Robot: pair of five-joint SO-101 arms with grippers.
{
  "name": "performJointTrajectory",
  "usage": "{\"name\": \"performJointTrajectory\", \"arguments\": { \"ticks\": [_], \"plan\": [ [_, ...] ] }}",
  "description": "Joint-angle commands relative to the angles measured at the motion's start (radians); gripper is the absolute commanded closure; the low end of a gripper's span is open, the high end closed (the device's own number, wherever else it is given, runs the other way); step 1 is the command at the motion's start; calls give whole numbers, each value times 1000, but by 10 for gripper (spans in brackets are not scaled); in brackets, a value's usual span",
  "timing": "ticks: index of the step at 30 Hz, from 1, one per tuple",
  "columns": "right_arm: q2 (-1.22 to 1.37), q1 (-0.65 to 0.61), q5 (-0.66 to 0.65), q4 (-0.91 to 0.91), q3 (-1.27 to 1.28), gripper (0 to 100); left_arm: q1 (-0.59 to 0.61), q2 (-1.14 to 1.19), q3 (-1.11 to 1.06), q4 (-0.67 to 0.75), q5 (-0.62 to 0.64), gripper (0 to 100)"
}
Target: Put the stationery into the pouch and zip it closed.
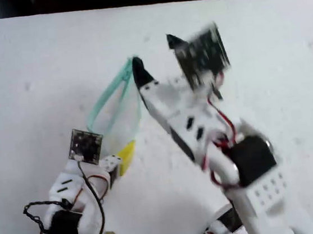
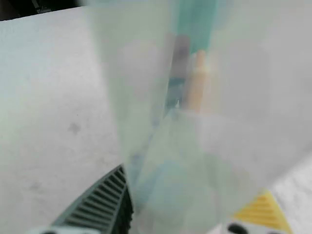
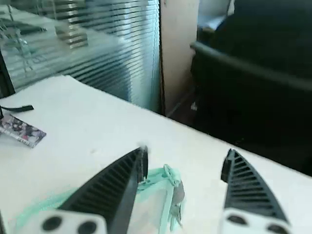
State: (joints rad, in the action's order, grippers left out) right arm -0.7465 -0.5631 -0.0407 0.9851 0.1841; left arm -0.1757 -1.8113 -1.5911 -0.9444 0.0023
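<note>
The translucent pouch [image 1: 113,108] with a teal zip edge stands up off the white table [image 1: 38,68]. My left gripper [image 1: 121,157] is shut on its near corner; the pouch wall [image 2: 161,146] sits between the black finger [image 2: 109,200] and the yellow finger [image 2: 263,212]. An orange pen [image 2: 197,83] and a darker item [image 2: 180,56] show through it. My right gripper [image 1: 156,55] is open at the pouch's far end. One black finger [image 3: 122,180] is right beside the teal zip [image 3: 156,176] and its pull [image 3: 176,195].
A small printed card [image 3: 22,130] and a black cord lie farther off on the table. The table's far edge [image 1: 143,4] runs along the top of the high view, with dark furniture behind it.
</note>
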Motion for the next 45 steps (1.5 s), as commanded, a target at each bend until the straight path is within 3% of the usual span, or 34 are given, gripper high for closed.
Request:
{"name": "performJointTrajectory", "arguments": {
  "ticks": [1,4,11,16,18,31,40,42,45],
  "plan": [
    [140,19,97,177,-153,765,2,-13,43,31,-5,722],
    [216,-58,144,343,-262,763,2,-13,43,31,-5,722],
    [369,-283,170,535,-628,759,2,-13,43,31,-6,722],
    [575,-265,365,699,-833,636,2,-13,41,31,-6,722],
    [650,-236,405,740,-887,633,4,-13,41,31,-6,722],
    [750,-239,413,736,-930,675,5,-13,41,31,-6,722],
    [780,-348,405,734,-692,677,2,-13,41,32,-6,722],
    [779,-346,404,736,-695,707,4,-13,41,32,-6,722],
    [762,-308,371,736,-698,861,4,-13,44,32,-6,722]
  ]
}}
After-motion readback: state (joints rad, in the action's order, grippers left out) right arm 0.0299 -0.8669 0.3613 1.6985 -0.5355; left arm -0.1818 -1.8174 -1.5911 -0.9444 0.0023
